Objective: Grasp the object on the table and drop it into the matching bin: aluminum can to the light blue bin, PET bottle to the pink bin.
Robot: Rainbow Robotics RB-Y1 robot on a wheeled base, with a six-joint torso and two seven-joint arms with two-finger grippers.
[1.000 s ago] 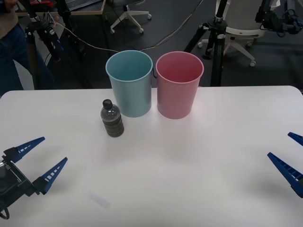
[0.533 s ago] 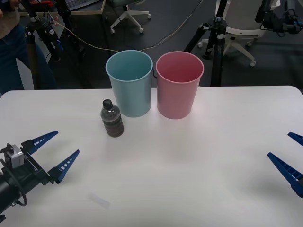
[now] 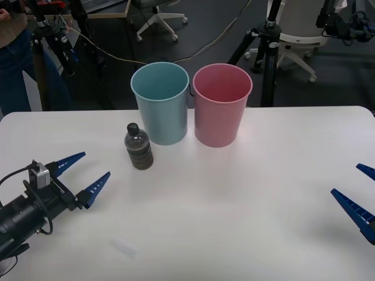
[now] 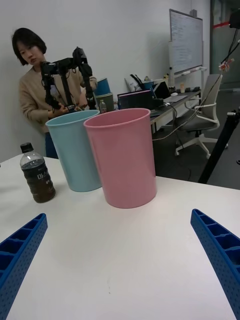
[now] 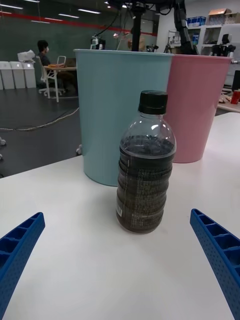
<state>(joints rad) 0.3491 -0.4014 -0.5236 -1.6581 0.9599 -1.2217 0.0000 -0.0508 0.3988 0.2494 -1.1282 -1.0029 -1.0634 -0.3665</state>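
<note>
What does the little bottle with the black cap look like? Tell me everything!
The small clear plastic bottle has a black screw cap, a rounded see-through shoulder and a ribbed lower body that looks dark brown, with a label of tiny print. It stands upright, cap on, on the white smooth table, just in front of the light blue plastic bucket and apart from it. Nothing grips it: the open left tool points at it from nearby.

Table [image 3: 234,193]: bare near half. Obstacles: PET bottle [image 3: 138,147] far left; light blue bin [image 3: 160,103], pink bin [image 3: 222,105] behind.
</note>
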